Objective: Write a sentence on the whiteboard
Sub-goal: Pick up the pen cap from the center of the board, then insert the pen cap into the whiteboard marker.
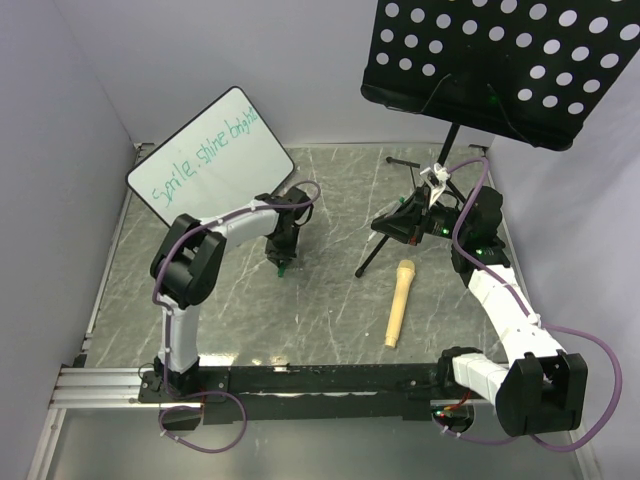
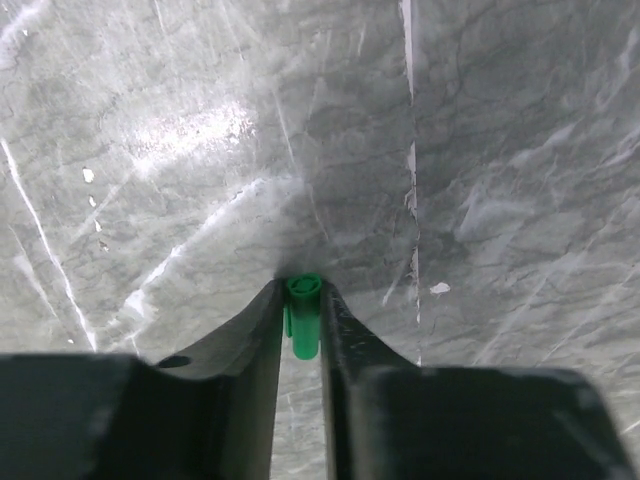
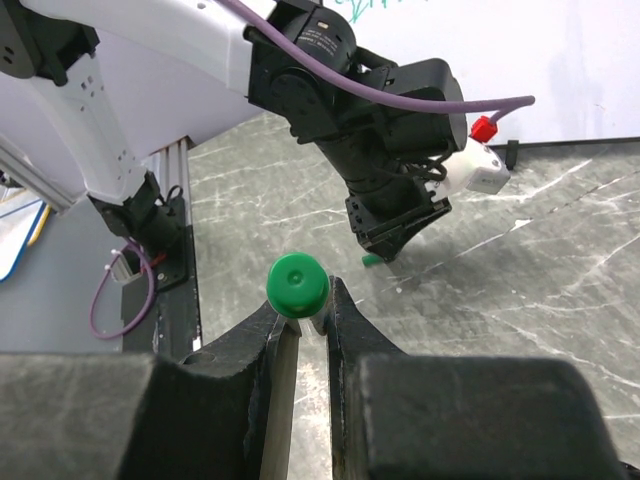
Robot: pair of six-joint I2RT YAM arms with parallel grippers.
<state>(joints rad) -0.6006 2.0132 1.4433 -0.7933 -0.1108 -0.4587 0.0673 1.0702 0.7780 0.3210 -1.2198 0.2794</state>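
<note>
The whiteboard [image 1: 215, 150] leans at the back left, with the teal sentence [image 1: 205, 152] running along its length. Below it my left gripper [image 1: 283, 265] points down at the marble table, its jaws shut on a small green marker cap [image 2: 303, 315] that lies on its side between the fingers. From the right wrist the same cap [image 3: 372, 260] shows as a green stub under the left gripper [image 3: 385, 250]. My right gripper [image 3: 305, 300] is shut on a marker [image 3: 297, 283] with a white barrel and a round green end. It hovers mid-right [image 1: 415, 222].
A black perforated music stand [image 1: 500, 60] hangs over the back right, its tripod legs [image 1: 372, 262] spread on the table beside my right gripper. A beige microphone [image 1: 399, 302] lies in front of that. Grey walls close in on both sides.
</note>
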